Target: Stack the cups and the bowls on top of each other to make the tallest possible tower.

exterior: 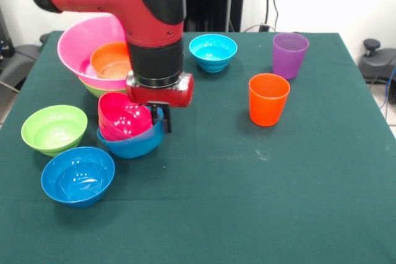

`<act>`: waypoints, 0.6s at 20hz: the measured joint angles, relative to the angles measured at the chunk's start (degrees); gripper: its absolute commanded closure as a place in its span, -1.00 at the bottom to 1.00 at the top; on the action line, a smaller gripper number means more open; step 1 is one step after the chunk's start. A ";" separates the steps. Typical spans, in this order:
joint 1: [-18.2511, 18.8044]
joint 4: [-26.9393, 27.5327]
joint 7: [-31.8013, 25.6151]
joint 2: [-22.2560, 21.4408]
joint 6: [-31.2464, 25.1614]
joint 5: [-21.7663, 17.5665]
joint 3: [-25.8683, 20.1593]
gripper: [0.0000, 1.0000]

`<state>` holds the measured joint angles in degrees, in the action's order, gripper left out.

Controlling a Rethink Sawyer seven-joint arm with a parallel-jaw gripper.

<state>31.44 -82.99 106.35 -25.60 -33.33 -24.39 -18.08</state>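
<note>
- Green cloth-covered table (260,202): held everything listed.
- Red and black arm's gripper (162,117): sat at the rim of a blue plastic bowl (133,143) holding tilted magenta bowls (124,115), left of centre; whether spread or pinching could not be told.
- Huge pink bowl (80,44) with orange bowl (111,60) inside, over a lime bowl (93,88): far left corner.
- Translucent purple tumbler (289,55) and orange tumbler (268,99): upright, far right.
- Cyan bowl (213,52): far edge.
- Lime green bowl (54,129) and blue bowl (77,175): left edge.

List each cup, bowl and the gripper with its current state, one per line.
Purple cup: upright, alone.
Orange cup: upright, alone.
Cyan bowl: upright, empty.
Pink bowl: tilted, holds orange bowl.
Magenta bowl: nested in blue bowl.
Green bowl: upright, empty.
Gripper: at the blue bowl's rim.
</note>
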 measured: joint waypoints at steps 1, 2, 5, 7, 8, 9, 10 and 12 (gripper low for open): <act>-0.35 -0.01 0.00 -0.34 0.00 0.00 -0.01 1.00; -1.46 -0.01 0.00 -1.46 0.00 0.06 -0.01 1.00; -3.06 -0.02 0.00 -3.28 -0.05 0.31 -0.02 1.00; -4.54 -0.02 0.00 -5.25 -0.55 0.72 -0.03 1.00; -4.89 -0.02 0.00 -5.79 -0.80 0.84 -0.02 1.00; -5.04 -0.02 0.00 -6.06 -0.96 0.89 -0.02 1.00; -5.53 -0.02 0.00 -6.96 -1.66 1.09 -0.02 1.00; -6.00 -0.01 0.00 -7.96 -2.71 1.29 -0.02 1.00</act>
<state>25.44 -83.00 106.35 -33.56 -36.05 -23.09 -18.11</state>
